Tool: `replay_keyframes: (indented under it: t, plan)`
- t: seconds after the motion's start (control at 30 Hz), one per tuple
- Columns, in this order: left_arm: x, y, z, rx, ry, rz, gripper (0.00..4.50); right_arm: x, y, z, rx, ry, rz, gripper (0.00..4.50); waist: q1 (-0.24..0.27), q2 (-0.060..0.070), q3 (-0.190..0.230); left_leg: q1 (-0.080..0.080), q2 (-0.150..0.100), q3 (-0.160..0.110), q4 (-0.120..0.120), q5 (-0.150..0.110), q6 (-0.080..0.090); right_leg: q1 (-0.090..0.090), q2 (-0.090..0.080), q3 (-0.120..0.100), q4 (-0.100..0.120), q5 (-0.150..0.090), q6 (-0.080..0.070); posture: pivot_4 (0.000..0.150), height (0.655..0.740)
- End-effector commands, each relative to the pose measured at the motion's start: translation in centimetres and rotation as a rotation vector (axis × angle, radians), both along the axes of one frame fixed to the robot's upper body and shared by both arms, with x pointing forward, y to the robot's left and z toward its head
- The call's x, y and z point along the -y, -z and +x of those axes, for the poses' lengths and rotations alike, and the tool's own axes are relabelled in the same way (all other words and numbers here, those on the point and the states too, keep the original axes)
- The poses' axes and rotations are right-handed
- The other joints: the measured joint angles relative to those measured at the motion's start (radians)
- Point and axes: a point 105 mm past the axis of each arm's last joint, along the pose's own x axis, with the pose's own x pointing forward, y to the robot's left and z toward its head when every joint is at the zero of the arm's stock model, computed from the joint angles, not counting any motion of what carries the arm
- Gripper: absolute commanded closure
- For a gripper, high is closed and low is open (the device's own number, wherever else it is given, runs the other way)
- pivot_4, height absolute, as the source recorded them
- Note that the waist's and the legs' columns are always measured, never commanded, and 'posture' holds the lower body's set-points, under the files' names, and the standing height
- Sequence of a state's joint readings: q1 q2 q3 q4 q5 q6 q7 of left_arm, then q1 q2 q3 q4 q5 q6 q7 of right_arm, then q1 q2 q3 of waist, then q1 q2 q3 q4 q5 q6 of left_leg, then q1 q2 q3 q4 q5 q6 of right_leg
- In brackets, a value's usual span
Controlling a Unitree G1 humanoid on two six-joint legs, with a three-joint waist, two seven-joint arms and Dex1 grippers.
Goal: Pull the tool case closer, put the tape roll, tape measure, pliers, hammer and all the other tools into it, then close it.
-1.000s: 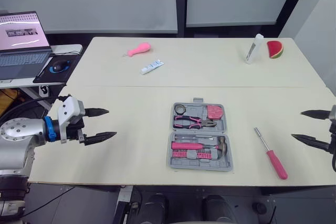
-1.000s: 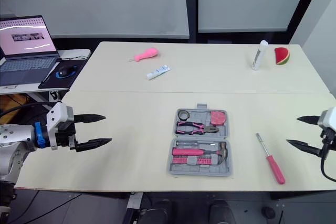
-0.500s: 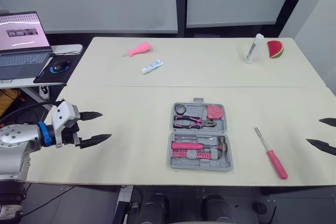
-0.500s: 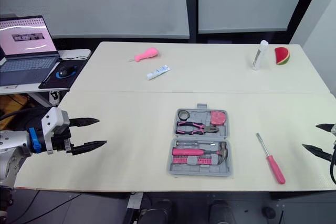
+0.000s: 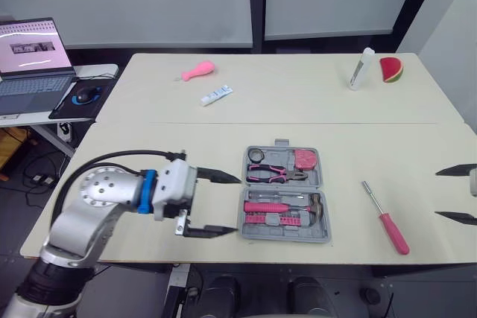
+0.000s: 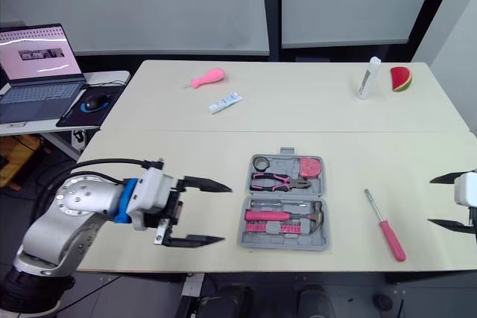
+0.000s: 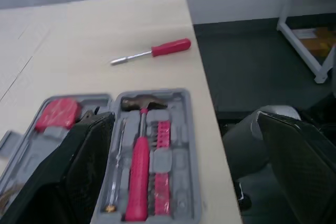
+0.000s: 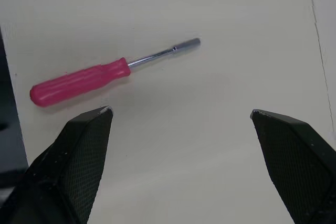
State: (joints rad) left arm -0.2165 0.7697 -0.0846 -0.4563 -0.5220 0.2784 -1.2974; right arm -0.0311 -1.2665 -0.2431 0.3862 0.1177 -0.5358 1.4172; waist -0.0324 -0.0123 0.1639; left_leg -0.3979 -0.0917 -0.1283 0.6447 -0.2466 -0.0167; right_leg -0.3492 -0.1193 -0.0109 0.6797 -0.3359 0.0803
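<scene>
**A:** Why are the left jaws spread just beside the case (image 5: 285, 193)?
**B:** Probably to straddle its left edge and pull. The open case lies centred on the table (image 5: 186, 139) with most tools seated.
**A:** And the right jaws?
**B:** Also spread, facing the screwdriver (image 5: 386, 219), which lies loose right of the case.
**A:** What do the wrist views add?
**B:** The left resolves the hammer (image 7: 139, 145) and bit row (image 7: 161, 145). The right shows the screwdriver's socket tip.
</scene>
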Motion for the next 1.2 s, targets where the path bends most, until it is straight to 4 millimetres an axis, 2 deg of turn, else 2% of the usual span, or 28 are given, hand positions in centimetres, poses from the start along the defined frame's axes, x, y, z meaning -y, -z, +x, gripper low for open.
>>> replay_keyframes:
  t: [0.03, 0.27, 0.47, 0.67, 0.87, 1.2]
  plan:
    - [1.2, -0.7, -0.7, 0.017, 0.051, -0.031, 0.0, -1.0, 0.1, 0.0, 0.005, -0.209, -0.183, 0.02, 0.0, 0.0, 0.0, 0.0, 0.0, 0.0, 0.0, 0.0, 0.0, 0.0, 0.0, 0.0, 0.0, 0.0, 0.0, 0.15, 0.74]
    - [1.5, 0.2, -0.6, 0.001, 0.049, -0.022, 0.0, -4.2, 3.0, 2.2, 0.058, -0.703, -0.547, 0.02, -0.005, 0.0, 0.0, 0.001, 0.0, 0.0, 0.0, 0.002, -0.004, -0.001, 0.001, 0.001, 0.0, 0.0, 0.0, 0.15, 0.74]
    - [1.0, 1.1, -0.7, 0.002, 0.013, 0.004, 0.0, -5.6, 4.7, 2.6, 0.039, -0.945, -0.653, 0.02, 0.003, 0.001, 0.001, -0.001, 0.0, 0.0, 0.0, 0.002, -0.004, -0.002, 0.0, 0.001, 0.0, 0.0, 0.0, 0.15, 0.74]
    - [1.0, 1.5, -1.4, -0.015, -0.007, 0.001, 0.0, -6.8, 6.2, 2.1, 0.037, -1.049, -0.645, 0.02, 0.002, 0.001, 0.001, -0.001, 0.0, 0.0, 0.0, 0.002, -0.004, -0.003, 0.0, 0.002, 0.0, 0.0, 0.0, 0.15, 0.74]
    - [1.2, 1.6, -1.7, -0.018, -0.027, -0.007, 0.0, -6.7, 7.2, 1.9, -0.005, -1.07, -0.667, 0.02, 0.001, 0.001, 0.001, 0.0, 0.0, 0.001, 0.0, 0.002, -0.004, -0.003, 0.001, 0.003, 0.0, 0.0, 0.0, 0.15, 0.74]
    - [0.9, 2.0, -1.8, -0.029, -0.046, -0.001, 0.0, -6.9, 7.4, 3.1, 0.002, -1.056, -0.697, 0.02, 0.0, 0.001, 0.001, 0.0, 0.0, 0.001, -0.001, 0.002, -0.004, -0.003, 0.001, 0.003, 0.001, 0.0, 0.0, 0.15, 0.74]
